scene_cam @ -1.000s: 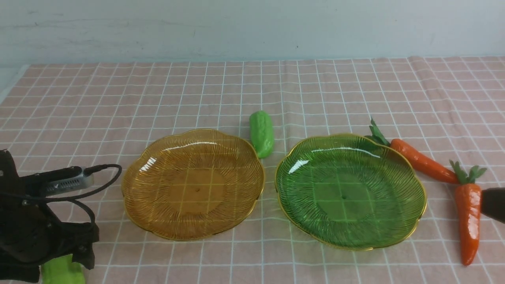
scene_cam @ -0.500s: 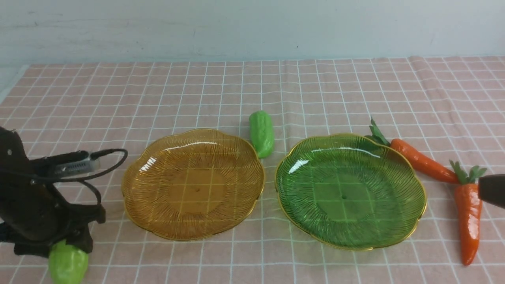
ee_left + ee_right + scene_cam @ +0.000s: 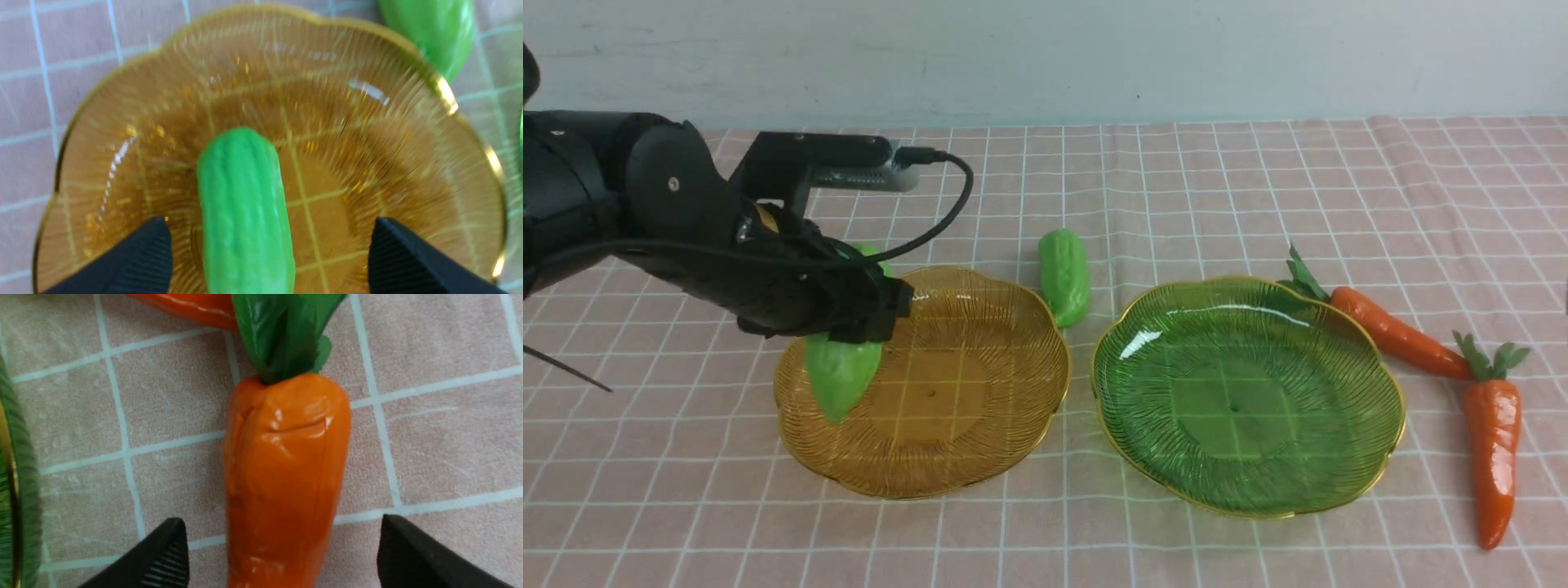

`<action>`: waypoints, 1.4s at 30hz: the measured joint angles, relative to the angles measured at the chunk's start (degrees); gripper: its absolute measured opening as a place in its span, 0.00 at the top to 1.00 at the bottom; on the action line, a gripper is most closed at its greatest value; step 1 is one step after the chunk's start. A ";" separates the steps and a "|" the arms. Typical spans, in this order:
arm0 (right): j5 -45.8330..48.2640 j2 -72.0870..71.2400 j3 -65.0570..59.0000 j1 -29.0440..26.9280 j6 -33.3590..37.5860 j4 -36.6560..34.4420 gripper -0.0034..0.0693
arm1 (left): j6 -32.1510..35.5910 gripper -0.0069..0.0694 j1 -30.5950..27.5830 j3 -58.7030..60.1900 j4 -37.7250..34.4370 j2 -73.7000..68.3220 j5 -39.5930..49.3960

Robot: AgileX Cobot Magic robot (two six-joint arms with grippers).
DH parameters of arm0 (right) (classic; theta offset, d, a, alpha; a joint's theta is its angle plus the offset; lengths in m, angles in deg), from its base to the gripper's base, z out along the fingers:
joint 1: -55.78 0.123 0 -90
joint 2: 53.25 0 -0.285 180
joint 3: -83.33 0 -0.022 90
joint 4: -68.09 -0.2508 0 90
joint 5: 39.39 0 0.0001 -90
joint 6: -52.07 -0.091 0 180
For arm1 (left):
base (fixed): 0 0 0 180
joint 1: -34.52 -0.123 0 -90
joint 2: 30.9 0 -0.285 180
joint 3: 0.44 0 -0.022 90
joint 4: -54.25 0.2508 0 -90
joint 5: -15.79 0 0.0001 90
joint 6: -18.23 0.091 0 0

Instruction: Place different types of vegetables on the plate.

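Observation:
My left gripper (image 3: pixel 866 318) hovers over the left part of the amber plate (image 3: pixel 964 408). In the left wrist view the left gripper (image 3: pixel 269 220) is open, and its fingers (image 3: pixel 143 257) stand clear on both sides of a light-green gourd (image 3: pixel 245 212). That gourd (image 3: pixel 841 376) slants tip-down onto the plate. A second gourd (image 3: pixel 1064 276) lies behind the plates. Two carrots (image 3: pixel 1396 335) (image 3: pixel 1493 457) lie right of the green plate (image 3: pixel 1241 400). My right gripper (image 3: pixel 282 517) is open astride the nearer carrot (image 3: pixel 286 477), and is out of the front view.
A pink checked cloth (image 3: pixel 1094 188) covers the table up to a pale wall. The green plate's rim (image 3: pixel 20 490) shows beside the right gripper. The other carrot (image 3: pixel 184 306) lies just beyond the leafy top (image 3: pixel 282 335).
My left arm carried the gourd from the table's near left corner up over the amber plate and opened. The right gripper slid out of the front view and opened.

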 joint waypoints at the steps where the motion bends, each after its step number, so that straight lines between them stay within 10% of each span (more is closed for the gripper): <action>1: -0.42 0.95 0.02 0.33 0.07 0.00 0.18 | 0.00 0.15 0.00 -1.72 -0.06 0.00 1.12; 6: 2.74 1.38 2.74 0.47 0.07 2.19 0.61 | 0.00 0.53 0.00 -10.75 -1.06 0.00 8.34; 9: 7.85 -0.42 6.32 0.47 -1.47 4.50 0.57 | 0.46 0.83 0.00 -14.89 -1.27 0.00 11.97; 14: 11.66 -7.15 11.29 2.88 -1.84 0.03 0.57 | 0.46 0.91 0.00 -20.66 -3.54 -1.21 11.06; 21: 5.23 -6.50 12.56 14.42 4.25 -11.11 0.57 | 0.46 0.78 2.21 -29.28 -8.89 -12.20 6.06; 27: 4.11 1.02 12.56 19.62 4.56 -11.50 0.56 | 0.46 0.46 6.04 -40.38 -9.56 -25.85 7.37; 33: 5.60 2.04 12.56 19.88 4.62 -11.33 0.31 | 0.46 0.18 6.09 -48.89 -7.32 -35.36 10.63; 42: 6.69 2.00 12.56 19.88 4.62 -11.13 0.20 | 0.46 0.17 6.26 -50.09 -5.91 -39.22 11.15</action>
